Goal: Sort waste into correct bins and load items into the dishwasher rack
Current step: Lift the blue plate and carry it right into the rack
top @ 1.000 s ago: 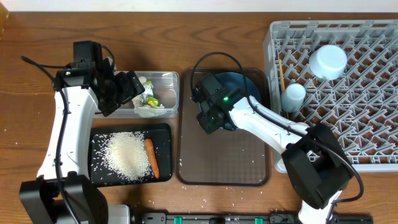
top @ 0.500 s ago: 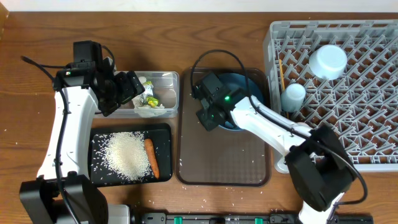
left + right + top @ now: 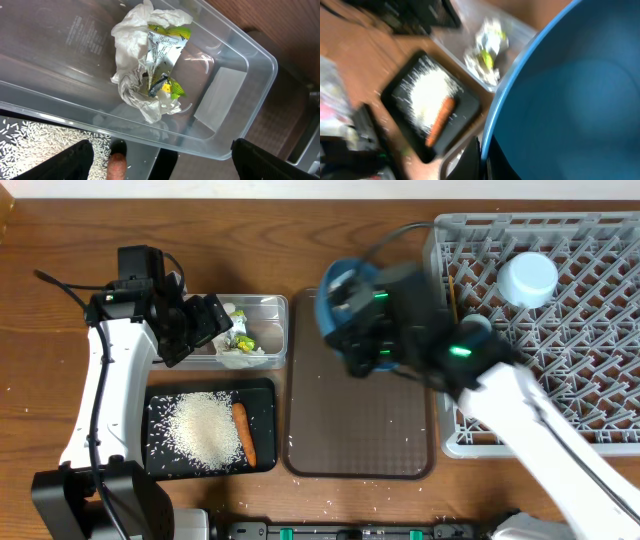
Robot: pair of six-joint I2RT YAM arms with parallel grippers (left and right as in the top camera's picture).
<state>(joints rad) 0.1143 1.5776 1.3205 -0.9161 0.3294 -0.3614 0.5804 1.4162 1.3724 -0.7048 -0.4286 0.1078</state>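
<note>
My right gripper (image 3: 485, 159) is shut on the rim of the large blue plate (image 3: 570, 100), with one finger on each side of the edge. In the overhead view the plate (image 3: 333, 283) hangs tilted above the brown serving tray (image 3: 360, 420), held by the motion-blurred right gripper (image 3: 345, 330). My left gripper (image 3: 175, 165) stands open and empty over the clear tub (image 3: 250, 55), which holds the crumpled tissue (image 3: 145, 65). The black tray (image 3: 165, 455) holds rice (image 3: 205, 425) and the carrot (image 3: 244, 432). The grey dishwasher rack (image 3: 560, 380) stands at the right.
In the rack sit a pale upturned bowl (image 3: 527, 278) and a small pale cup (image 3: 472, 330). A few loose rice grains (image 3: 330, 502) lie on the table near the front edge. The right arm stretches across the rack's front left corner.
The right gripper has closed on the plate's rim and lifted the plate off the brown tray, up and toward the rack. The left arm has not moved.
</note>
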